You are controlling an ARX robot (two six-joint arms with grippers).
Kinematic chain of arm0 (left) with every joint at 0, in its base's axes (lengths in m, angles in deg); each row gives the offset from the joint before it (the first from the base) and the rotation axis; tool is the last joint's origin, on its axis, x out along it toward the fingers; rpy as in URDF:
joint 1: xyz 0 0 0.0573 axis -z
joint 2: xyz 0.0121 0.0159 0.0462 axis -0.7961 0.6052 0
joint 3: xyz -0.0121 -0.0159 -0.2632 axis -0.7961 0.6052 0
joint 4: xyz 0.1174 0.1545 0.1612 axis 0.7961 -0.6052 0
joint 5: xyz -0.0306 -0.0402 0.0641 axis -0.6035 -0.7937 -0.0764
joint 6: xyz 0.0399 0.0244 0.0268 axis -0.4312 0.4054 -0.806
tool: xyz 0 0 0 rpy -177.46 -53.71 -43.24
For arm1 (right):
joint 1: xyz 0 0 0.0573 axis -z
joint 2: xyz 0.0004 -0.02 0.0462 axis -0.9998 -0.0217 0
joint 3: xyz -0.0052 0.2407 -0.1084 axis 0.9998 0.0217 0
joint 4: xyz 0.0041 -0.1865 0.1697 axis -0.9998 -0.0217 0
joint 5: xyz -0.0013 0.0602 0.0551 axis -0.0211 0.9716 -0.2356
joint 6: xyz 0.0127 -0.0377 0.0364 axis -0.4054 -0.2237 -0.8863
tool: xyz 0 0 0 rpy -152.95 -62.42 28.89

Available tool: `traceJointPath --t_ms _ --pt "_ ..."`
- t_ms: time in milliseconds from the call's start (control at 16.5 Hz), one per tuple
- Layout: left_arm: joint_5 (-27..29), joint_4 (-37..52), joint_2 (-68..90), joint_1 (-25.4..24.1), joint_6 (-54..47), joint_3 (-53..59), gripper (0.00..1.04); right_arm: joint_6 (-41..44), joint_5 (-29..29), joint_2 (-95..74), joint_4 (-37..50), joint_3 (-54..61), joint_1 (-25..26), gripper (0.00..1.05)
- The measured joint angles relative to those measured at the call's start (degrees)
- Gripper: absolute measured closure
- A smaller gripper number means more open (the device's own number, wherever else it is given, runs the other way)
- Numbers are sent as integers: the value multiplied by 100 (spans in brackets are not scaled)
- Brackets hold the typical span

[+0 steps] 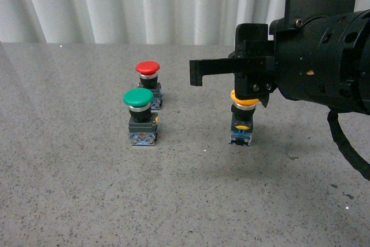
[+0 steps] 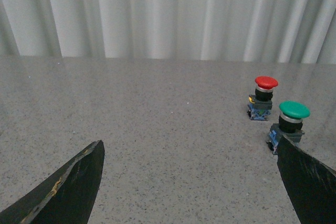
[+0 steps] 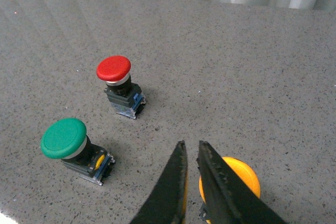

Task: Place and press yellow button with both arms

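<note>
Right jaws nearly together over half-hidden yellow button (image 3: 244, 177), perhaps touching, left jaws wide apart.

white curtain (image 1: 115, 4) behind grey speckled tabletop (image 1: 87, 189)

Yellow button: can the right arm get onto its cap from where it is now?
Probably yes. The right gripper hangs close over the yellow button, fingers nearly together, with nothing between them and the cap. The green button and red button stand apart to one side.
</note>
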Motion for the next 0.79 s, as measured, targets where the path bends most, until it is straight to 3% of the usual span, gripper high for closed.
traceJointPath --t_ms 60,786 --pt "-2 -2 0 0 -2 0 7 70 -33 -116 0 -52 -13 103" --pt "-2 -2 0 0 0 0 7 188 -192 -623 -37 -129 70 103"
